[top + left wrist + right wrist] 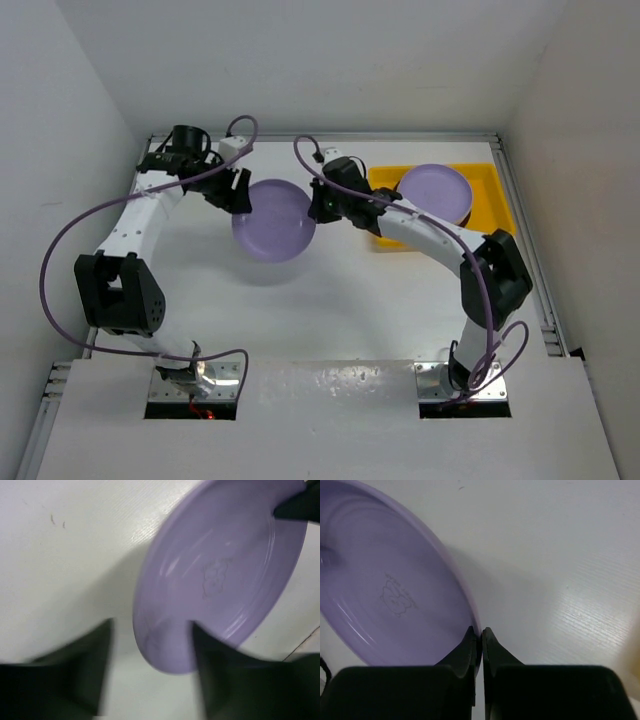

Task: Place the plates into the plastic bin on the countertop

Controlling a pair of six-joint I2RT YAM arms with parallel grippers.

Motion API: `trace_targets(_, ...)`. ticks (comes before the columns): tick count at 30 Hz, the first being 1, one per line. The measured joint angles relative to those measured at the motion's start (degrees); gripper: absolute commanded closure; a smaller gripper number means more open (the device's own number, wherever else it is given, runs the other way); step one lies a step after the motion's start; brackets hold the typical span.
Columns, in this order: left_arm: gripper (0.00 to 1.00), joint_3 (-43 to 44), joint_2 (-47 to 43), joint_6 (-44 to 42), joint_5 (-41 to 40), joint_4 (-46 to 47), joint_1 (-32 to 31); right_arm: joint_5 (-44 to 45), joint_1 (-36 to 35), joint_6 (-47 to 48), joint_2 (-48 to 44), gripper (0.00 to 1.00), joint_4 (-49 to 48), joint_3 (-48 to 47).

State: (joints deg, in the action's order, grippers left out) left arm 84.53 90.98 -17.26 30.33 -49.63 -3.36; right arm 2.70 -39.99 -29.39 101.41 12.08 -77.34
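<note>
A lavender plate (273,220) hangs above the white countertop (350,300) between both arms. My right gripper (318,208) is shut on its right rim; in the right wrist view the fingertips (481,632) pinch the plate's (385,590) thin edge. My left gripper (238,195) sits at the plate's left rim with its jaws apart. In the left wrist view the plate (220,575) dips between the blurred fingers (215,680), and the left finger stands off it. A second lavender plate (435,190) lies in the yellow plastic bin (492,195) at the back right.
White walls close in the countertop at the back and on both sides. Metal edging (535,260) runs along the right side. Purple cables loop from both arms over the work surface.
</note>
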Motion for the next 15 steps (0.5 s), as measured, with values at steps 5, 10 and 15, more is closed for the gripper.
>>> trace_targets(5, 0.00, 1.03, 0.00, 0.39, -2.73, -0.46, 0.24, -1.60, 6.69, -4.74, -1.44, 1.00, 0.17, 2.23)
trace_targets(10, 0.00, 1.95, 0.00, 1.14, -9.07, -0.31, 4.22, -1.01, 24.79, -10.34, -10.05, 1.00, 3.04, 9.49)
trace_targets(15, 0.00, 1.81, 0.00, 1.51, -12.85, 0.11, 8.68, 1.33, 42.82, -13.25, -14.78, 1.00, 9.46, 10.73)
